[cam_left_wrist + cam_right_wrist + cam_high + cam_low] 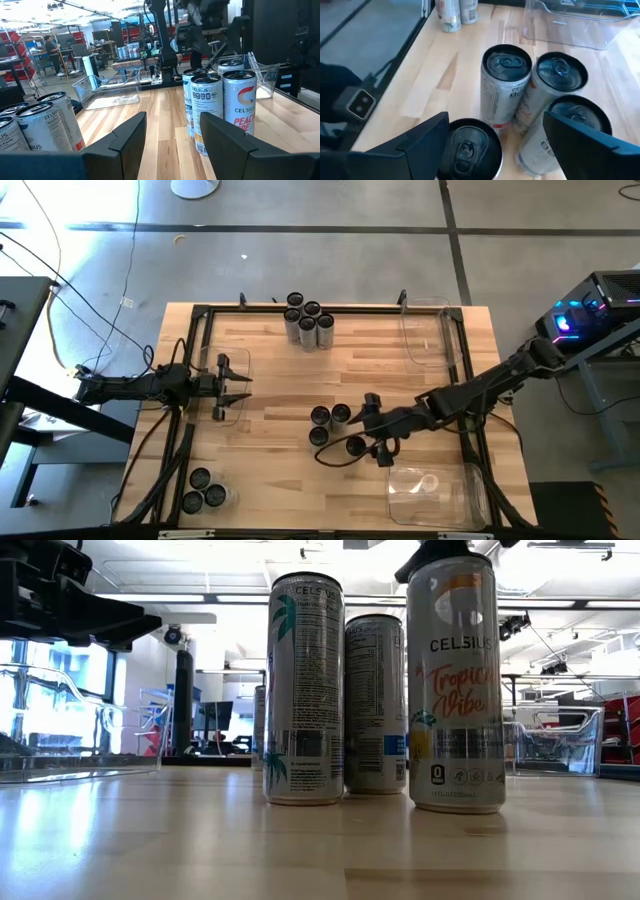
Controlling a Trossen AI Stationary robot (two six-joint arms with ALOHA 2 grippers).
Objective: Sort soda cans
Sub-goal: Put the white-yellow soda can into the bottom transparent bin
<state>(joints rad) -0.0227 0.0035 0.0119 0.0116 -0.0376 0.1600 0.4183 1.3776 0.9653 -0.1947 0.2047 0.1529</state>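
The cans stood in three groups on the table (270,380). A middle cluster (335,428) of four stood near the table's centre, upright and close together. A far cluster (308,320) of five stood at the far edge. A third group of three (205,490) stood at the near left corner, on the bare table top.

The right gripper (378,442) was directly over the nearest can (470,147) of the middle cluster, fingers spread wide to either side of its top and not touching it. Nothing was held.

The left gripper (238,385) hung over a clear bin (232,410) at the left edge, well apart from every can, fingers partly open and empty.

Two more clear bins sat on the right: one (425,330) at the far corner, one (440,495) at the near corner.
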